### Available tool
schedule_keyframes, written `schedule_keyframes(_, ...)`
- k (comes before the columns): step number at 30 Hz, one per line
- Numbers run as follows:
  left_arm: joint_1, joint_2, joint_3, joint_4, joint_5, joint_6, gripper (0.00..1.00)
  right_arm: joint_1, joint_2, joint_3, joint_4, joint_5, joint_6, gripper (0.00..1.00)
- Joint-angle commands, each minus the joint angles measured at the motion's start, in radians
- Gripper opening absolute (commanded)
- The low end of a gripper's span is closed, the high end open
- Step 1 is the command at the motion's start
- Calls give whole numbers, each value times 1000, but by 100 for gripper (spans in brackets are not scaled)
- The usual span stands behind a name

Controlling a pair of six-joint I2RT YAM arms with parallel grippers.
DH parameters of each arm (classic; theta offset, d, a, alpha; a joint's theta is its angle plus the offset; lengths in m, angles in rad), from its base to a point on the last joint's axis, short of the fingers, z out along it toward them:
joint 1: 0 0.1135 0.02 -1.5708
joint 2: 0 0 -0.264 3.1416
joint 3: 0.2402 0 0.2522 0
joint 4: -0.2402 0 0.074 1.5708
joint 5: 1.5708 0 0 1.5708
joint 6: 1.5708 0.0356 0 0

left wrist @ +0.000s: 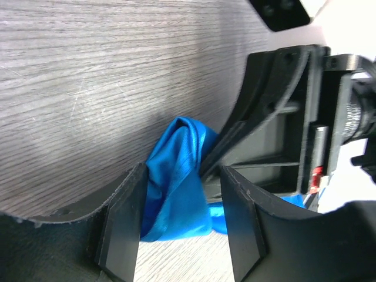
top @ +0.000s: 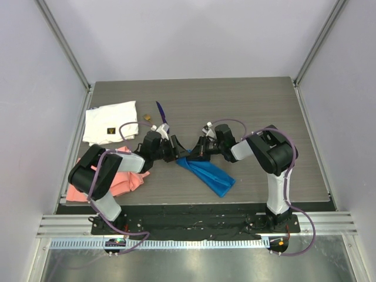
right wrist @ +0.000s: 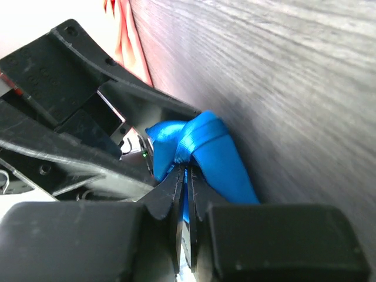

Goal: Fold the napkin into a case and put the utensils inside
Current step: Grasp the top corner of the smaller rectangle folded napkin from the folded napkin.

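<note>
Napkin (top: 208,175), bright blue, is bunched into a rumpled diagonal strip, and both arms meet at its upper-left end. The right gripper (right wrist: 184,174) has its fingers pressed tight together on a ridge of the blue cloth, a firm pinch with a fold puffing out just beyond the tips. The left gripper (left wrist: 183,179) stands with its jaws apart, straddling the same bunched end. The cloth touches one finger and a sliver of gap shows at the other, so it reads as open around the cloth, not gripping it. Taking the white cloth (top: 111,121) as the marker, the napkin lies to its right and nearer the arm bases, well apart from it. The purple utensil (top: 160,111) lies just off its right edge with a small tan piece (top: 147,118) beside it, too small to name. The salmon-pink cloth (top: 126,179) sits on its near side, partly under the left arm. Folding appears to be the step in hand: no case has taken shape and the utensils are not yet inside. The next move probably calls for the left jaws to close on one layer so the two arms can spread the cloth flat. The top view gives the whole layout but hides both sets of fingertips behind the wrists. Only the wrist views show the pinch and the open straddle.
</note>
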Motion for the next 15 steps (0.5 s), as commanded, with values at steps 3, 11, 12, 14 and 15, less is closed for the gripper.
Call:
schedule_keyframes(3, -26, -11, -7, 72, -34, -44, 55, 30, 58, 23, 114, 27, 46, 11)
schedule_keyframes(11, -32, -38, 17, -16, -78, -25, 55, 11, 85, 17, 77, 53, -3, 11)
schedule_keyframes(12, -32, -55, 37, -57, -97, -13, 55, 11, 84, 14, 77, 59, -7, 12)
schedule_keyframes(14, -32, -116, 74, -231, -153, 50, 57, 2, 81, 11, 70, 58, -11, 12)
schedule_keyframes(15, -32, -161, 109, -337, -176, 74, 63, 2, 76, 5, 70, 56, -11, 12)
